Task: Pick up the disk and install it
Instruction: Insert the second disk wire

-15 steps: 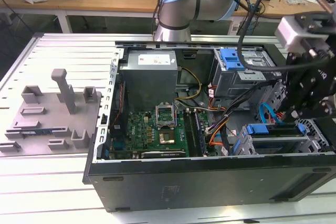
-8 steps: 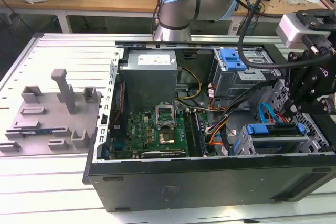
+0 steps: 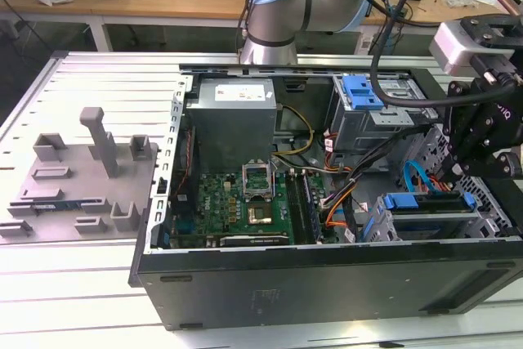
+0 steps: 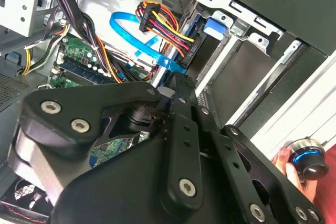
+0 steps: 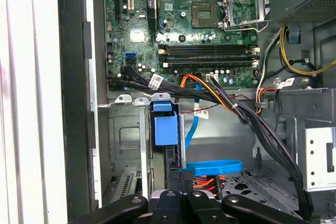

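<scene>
We see an open computer case [image 3: 327,284] on the tabletop [image 3: 82,284], near its right edge. The disk [image 3: 431,214] sits in the case's drive bay, under our gripper [image 3: 478,149]; the gripper is closed. We judge the disk stiff, weighty, fragile, best held by its blue frame.

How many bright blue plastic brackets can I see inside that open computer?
2. One blue bracket sits on the drive cage at the back of the computer case. The other frames the disk in the front bay, below the gripper. Cables may hide more.
</scene>
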Tool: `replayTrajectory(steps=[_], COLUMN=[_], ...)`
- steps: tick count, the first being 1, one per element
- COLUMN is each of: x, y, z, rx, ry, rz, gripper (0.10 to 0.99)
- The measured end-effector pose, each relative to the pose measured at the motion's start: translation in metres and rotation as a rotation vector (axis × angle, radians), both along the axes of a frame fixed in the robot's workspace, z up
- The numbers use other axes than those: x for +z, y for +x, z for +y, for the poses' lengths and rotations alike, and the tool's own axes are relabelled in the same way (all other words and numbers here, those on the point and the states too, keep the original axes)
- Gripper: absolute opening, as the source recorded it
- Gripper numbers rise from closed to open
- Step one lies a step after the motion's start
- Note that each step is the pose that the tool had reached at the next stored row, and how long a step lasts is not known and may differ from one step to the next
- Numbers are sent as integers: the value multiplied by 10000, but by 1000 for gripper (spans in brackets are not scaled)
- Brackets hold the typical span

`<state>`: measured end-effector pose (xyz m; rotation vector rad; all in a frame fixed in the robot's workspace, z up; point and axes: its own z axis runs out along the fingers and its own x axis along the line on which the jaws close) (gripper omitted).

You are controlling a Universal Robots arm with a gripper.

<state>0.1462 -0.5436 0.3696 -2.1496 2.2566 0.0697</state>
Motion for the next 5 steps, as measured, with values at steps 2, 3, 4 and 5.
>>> replayTrajectory(steps=[2, 3, 4, 5], x=[0, 0, 0, 0], y=[0, -1, -1, -1], z=[0, 0, 0, 0], rx=[0, 0, 0, 0], ry=[-1, 0, 0, -1], rz=[0, 0, 0, 0], gripper=[106, 106, 106, 106])
